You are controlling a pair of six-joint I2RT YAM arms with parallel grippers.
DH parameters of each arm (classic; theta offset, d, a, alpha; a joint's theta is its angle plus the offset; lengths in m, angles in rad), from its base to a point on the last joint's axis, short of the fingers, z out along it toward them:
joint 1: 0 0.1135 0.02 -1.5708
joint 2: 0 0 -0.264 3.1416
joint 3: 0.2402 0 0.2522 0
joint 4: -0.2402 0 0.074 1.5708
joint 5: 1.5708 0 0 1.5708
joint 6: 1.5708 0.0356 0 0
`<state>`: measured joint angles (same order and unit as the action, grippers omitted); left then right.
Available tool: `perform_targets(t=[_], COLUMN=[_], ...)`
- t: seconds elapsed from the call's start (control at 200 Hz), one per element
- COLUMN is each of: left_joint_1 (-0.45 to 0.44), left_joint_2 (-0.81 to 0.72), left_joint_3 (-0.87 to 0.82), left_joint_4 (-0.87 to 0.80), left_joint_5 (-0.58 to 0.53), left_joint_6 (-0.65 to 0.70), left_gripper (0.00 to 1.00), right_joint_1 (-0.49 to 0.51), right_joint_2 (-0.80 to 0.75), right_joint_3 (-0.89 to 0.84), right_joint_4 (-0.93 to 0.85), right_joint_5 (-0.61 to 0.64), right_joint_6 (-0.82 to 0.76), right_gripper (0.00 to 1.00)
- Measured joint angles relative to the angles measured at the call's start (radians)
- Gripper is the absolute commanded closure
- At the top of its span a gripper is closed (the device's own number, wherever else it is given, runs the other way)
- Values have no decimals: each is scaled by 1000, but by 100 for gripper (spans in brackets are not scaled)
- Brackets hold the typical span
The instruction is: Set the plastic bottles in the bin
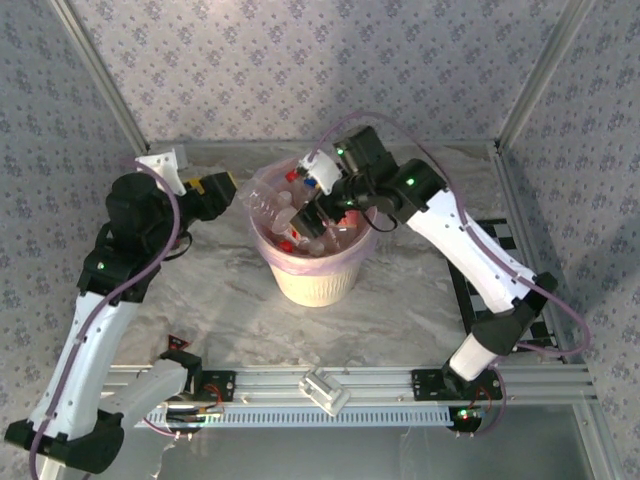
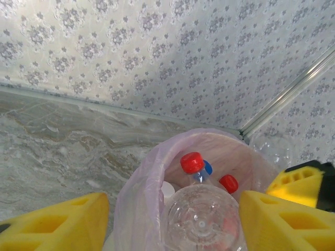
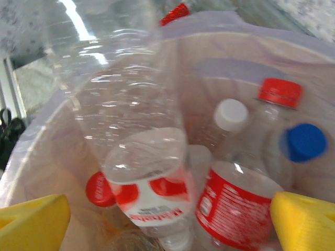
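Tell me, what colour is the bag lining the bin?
Translucent pink; the bag shows best in the left wrist view.

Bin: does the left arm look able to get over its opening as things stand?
Probably not cleanly: the left gripper is open at the rim of the bin, but the right gripper hangs over the opening and would likely be hit.

Heaped plastic bottles [image 3: 230,209] and the right arm [image 1: 450,225] crowd the bin [image 1: 315,285]; surrounding table [image 1: 400,310] open.
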<state>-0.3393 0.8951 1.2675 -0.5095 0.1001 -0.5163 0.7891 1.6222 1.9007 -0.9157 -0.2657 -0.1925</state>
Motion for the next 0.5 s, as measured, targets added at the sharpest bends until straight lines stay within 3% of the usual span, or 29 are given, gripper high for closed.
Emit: perform_targets(t=[0.255, 0.325, 0.42, 0.5], left_joint_1=[4, 6, 6, 6], left_joint_2=[-70, -74, -74, -74], left_joint_3=[0, -1, -3, -8], left_joint_4=[-26, -30, -39, -42], left_joint_5=[-35, -42, -45, -47], left_joint_6=[5, 8, 12, 19], left_gripper=[33, 33, 33, 33], right_joint_1=[89, 90, 90, 93], right_joint_2=[117, 147, 183, 190], right_joint_3=[29, 38, 73, 101], right_joint_4=[29, 31, 29, 24], right_joint_5=[60, 82, 110, 124], right_joint_6=[-93, -94, -89, -70], right_gripper=[3, 9, 25, 30])
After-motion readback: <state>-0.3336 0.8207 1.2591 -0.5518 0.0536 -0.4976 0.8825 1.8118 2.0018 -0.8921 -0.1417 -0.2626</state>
